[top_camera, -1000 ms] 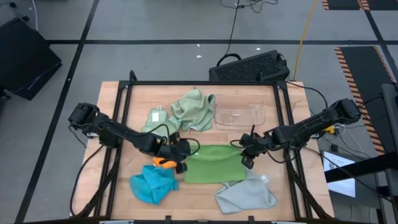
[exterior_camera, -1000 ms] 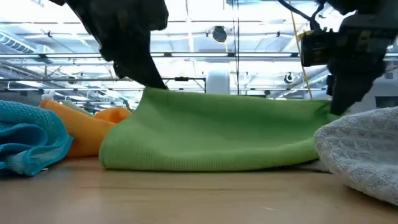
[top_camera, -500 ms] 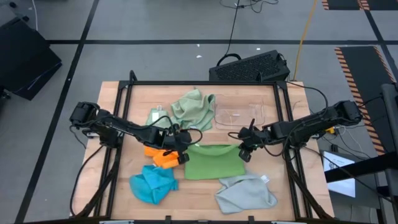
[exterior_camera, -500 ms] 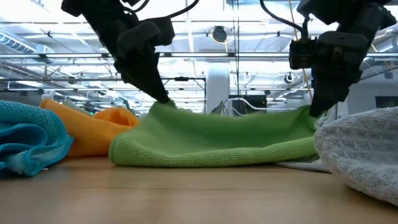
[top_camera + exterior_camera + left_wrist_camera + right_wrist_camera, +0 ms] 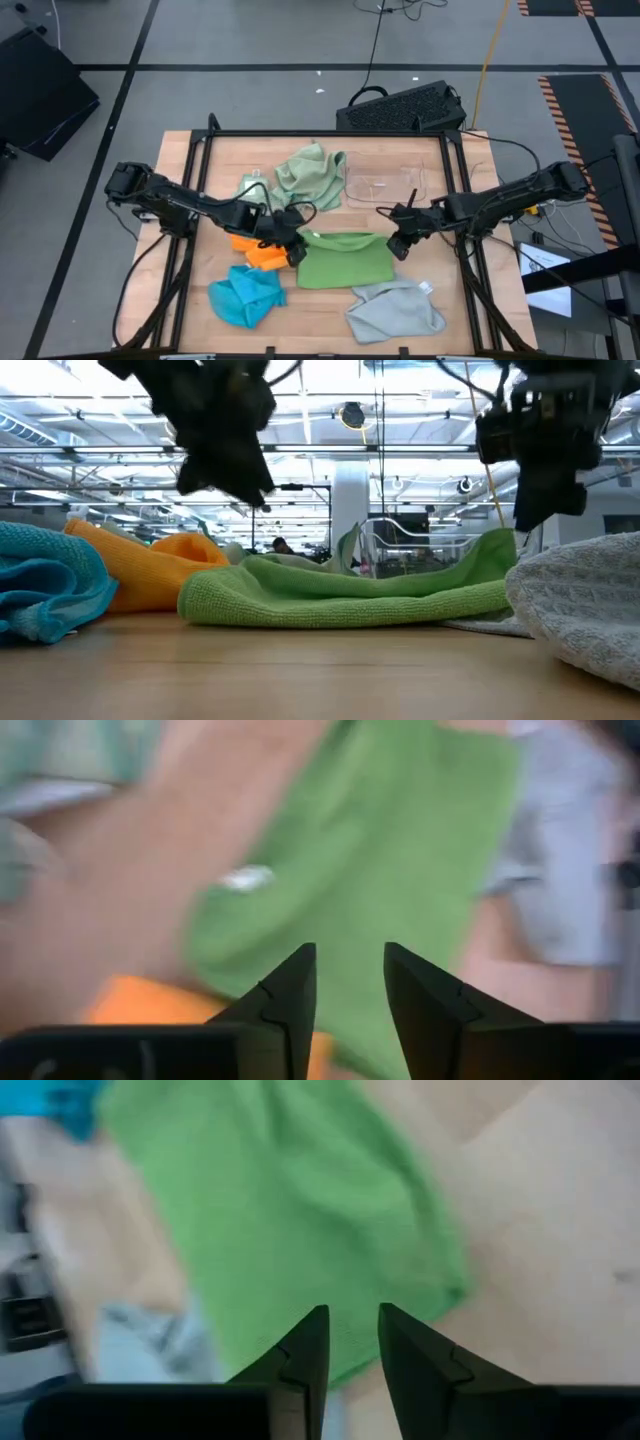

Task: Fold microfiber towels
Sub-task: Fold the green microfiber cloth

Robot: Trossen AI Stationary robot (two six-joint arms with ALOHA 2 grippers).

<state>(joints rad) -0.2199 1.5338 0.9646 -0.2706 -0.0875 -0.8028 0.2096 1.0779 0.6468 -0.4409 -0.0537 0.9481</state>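
The bright green towel [image 5: 345,262] lies loosely on the table, doubled over, its right end still raised, with its fold toward the near edge [image 5: 340,598]. My left gripper [image 5: 291,238] hovers open above its far left corner, shown in the left wrist view [image 5: 350,970]. My right gripper [image 5: 400,241] hovers open above its far right corner, shown in the right wrist view [image 5: 352,1330]. Both are clear of the cloth in the low view, the left [image 5: 228,455] and the right [image 5: 545,455]. The orange towel [image 5: 256,250] lies left of the green one.
A crumpled blue towel [image 5: 245,295] lies at the near left and a grey towel [image 5: 396,310] at the near right. Two sage green towels [image 5: 312,176] [image 5: 250,190] and a clear tray [image 5: 386,185] lie at the far side.
Both grippers have lowered the green towel's raised edge toward the far side, let go of it and risen a little. The towel, which was held up like a wall, has sagged onto the table, its right end still raised.
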